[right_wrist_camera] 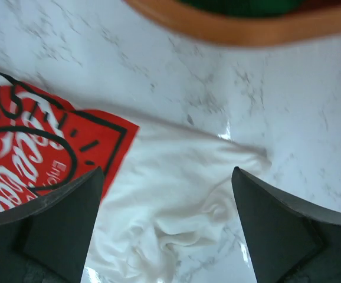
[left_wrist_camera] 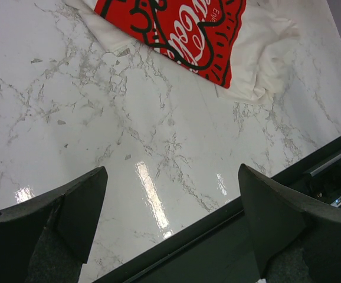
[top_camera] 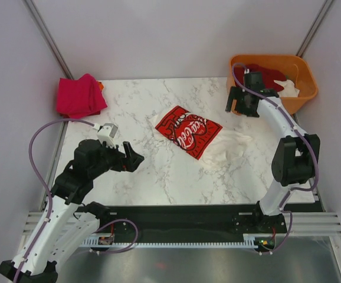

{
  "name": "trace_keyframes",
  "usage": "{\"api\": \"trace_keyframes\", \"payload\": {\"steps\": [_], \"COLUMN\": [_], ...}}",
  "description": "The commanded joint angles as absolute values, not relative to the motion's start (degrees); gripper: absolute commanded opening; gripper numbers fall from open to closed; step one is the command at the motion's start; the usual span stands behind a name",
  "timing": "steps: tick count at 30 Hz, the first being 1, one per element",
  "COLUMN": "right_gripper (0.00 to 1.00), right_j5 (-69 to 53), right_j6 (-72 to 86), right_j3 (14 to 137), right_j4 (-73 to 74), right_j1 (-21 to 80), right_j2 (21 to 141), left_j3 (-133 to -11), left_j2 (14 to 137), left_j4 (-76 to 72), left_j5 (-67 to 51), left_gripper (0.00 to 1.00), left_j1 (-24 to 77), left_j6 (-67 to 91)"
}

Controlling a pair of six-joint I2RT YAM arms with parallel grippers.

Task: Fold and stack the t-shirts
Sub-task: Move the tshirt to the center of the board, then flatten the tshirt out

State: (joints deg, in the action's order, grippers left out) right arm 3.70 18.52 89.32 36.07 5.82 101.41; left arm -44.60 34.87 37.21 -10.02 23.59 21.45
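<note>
- Lying rumpled on the worktop (top_camera: pixel 129 112), a white t-shirt (top_camera: pixel 189 133) shows its red print.
- Left pincer (top_camera: pixel 137 160) gapes empty nearby.
- Right pincer (top_camera: pixel 240 109), open too, hangs beside the orange tub (top_camera: pixel 308 88).

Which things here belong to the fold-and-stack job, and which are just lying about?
Job: white t-shirt with red print, mid-table; pink-red t-shirt, far left corner; dark red t-shirt and second white t-shirt, both in the orange tub.
Lying about: the orange tub itself, far right corner.
</note>
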Motion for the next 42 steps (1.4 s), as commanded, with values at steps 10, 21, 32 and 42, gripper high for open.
{"api": "trace_keyframes", "payload": {"steps": [10, 21, 32, 42], "right_gripper": [0.98, 0.81, 0.73, 0.65], "right_j5": [7.30, 7.62, 15.55, 20.12], "right_j6": [20.64, 44.55, 37.71, 35.25], "right_j3": [76.78, 45.26, 56.68, 59.24], "right_j4": [40.69, 30.15, 26.90, 24.87], "right_j1": [11.24, 44.36, 48.95, 49.04], "right_j2": [76.74, 66.17, 88.23, 95.89], "left_j3": [-45.00, -45.18, -45.00, -45.00], "left_j2": [35.77, 36.12, 35.07, 35.16], "left_j4": [36.83, 36.91, 36.91, 36.91], "left_j5": [-9.58, -10.19, -9.67, -9.58], "left_gripper": [1.00, 1.00, 1.00, 1.00], "left_j1": [23.38, 23.38, 23.38, 23.38], "left_j6": [22.41, 22.33, 22.50, 22.50]}}
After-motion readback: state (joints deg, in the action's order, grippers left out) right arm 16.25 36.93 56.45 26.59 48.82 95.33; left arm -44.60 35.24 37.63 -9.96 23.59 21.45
